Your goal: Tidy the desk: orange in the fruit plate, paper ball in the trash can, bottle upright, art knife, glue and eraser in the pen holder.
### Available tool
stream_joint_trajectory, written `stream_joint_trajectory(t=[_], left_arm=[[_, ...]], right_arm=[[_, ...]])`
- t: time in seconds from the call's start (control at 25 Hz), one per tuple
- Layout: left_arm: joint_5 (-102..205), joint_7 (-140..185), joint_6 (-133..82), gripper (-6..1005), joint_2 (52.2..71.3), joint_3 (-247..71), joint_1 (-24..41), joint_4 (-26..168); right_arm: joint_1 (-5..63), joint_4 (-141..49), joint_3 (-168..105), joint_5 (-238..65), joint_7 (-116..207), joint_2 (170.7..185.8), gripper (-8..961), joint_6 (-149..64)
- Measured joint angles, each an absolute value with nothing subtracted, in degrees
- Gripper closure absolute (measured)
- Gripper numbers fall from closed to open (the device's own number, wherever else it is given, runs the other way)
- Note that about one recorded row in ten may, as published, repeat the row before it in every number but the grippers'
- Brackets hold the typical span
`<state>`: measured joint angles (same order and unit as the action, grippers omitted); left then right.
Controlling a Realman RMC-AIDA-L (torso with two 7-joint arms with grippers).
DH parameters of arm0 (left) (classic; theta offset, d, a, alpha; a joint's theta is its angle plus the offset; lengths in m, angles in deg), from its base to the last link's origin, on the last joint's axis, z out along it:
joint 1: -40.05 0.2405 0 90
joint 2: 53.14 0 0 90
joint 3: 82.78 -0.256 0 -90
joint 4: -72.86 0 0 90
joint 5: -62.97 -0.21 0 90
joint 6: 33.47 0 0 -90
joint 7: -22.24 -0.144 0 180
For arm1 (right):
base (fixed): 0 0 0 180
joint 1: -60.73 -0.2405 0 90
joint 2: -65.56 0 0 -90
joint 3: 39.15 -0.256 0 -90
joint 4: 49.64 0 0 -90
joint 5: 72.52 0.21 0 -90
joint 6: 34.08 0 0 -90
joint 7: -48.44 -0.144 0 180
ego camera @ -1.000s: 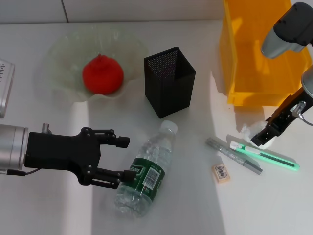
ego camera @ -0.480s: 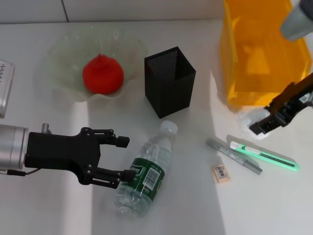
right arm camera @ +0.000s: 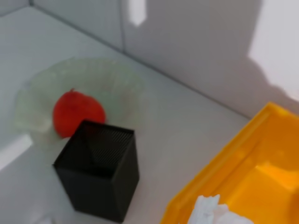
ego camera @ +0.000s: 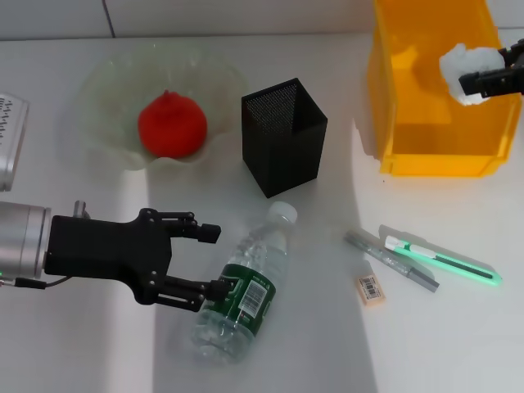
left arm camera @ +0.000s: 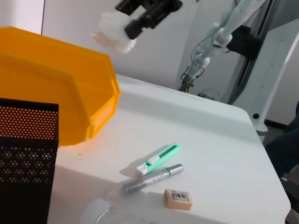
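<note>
Above the yellow trash can [ego camera: 434, 123], the right pincer [ego camera: 483, 80] is pinching the white paper ball [ego camera: 467, 70] and holding it in the air over the open bin. The left wrist view is showing the same thing: the paper ball [left arm camera: 114, 35] is hanging from the dark fingers [left arm camera: 145, 16] over the can's rim [left arm camera: 70, 93].

The black mesh pen holder [ego camera: 284, 135] is standing upright on the white counter [ego camera: 311, 344], near the trash can. On the far side of the pen holder from the can, the red-orange fruit [ego camera: 171, 124] is sitting in the clear fruit plate [ego camera: 106, 106].

In front of the pen holder, the water bottle [ego camera: 244, 288] is lying on its side with its white cap pointing toward the holder. The left pincer [ego camera: 214, 260] is spread wide, with one finger hovering above the bottle's green label and the other finger apart from it.

Between the bottle and the trash can side, the grey glue stick [ego camera: 391, 261], the green art knife [ego camera: 442, 259] and the small eraser [ego camera: 370, 289] are lying flat on the counter, close together.
</note>
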<state>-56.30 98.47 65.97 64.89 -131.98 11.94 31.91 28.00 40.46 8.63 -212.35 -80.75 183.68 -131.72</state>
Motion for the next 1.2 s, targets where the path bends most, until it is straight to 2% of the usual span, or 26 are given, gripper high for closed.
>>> stream_joint_trajectory(t=[0.36, 0.56, 0.64, 0.8, 0.96, 1.04, 1.2], left_arm=[[-56.3, 98.9, 66.0, 157, 64.89, -131.9, 11.7, 31.9], [-56.3, 99.2, 66.1, 157, 64.89, -131.6, 11.6, 31.9], [-56.3, 99.4, 66.1, 157, 64.89, -131.6, 11.5, 31.9], [-56.1, 100.5, 66.1, 157, 64.9, -131.5, 11.4, 31.5], [-55.9, 106.3, 66.3, 158, 64.77, -131.5, 11.3, 29.8], [-55.9, 111.6, 66.6, 158, 64.71, -131.5, 11.1, 27.6], [-55.8, 122.6, 67.5, 158, 65.08, -131.7, 10.8, 20.8]], right_arm=[[27.6, 33.6, 8.7, -212.1, -78.4, 183.73, 385, -122.9], [28.2, 33.2, 8.5, -211.4, -77.4, 183.95, 235, -121.9], [28.7, 33.1, 8.0, -210.0, -76.7, 183.99, 235, -121.8], [32.2, 33.8, 5.0, -200.5, -72.1, 183.99, 234, -123.8], [38.7, 31.8, -0.2, -183.3, -61.6, 183.9, 234, -131.8], [42.6, 26.2, -3.1, -173.7, -53.3, 183.3, 234, -139.0], [46.9, 10.8, -6.6, -167.6, -40.6, 181.07, 234, -149.4]])
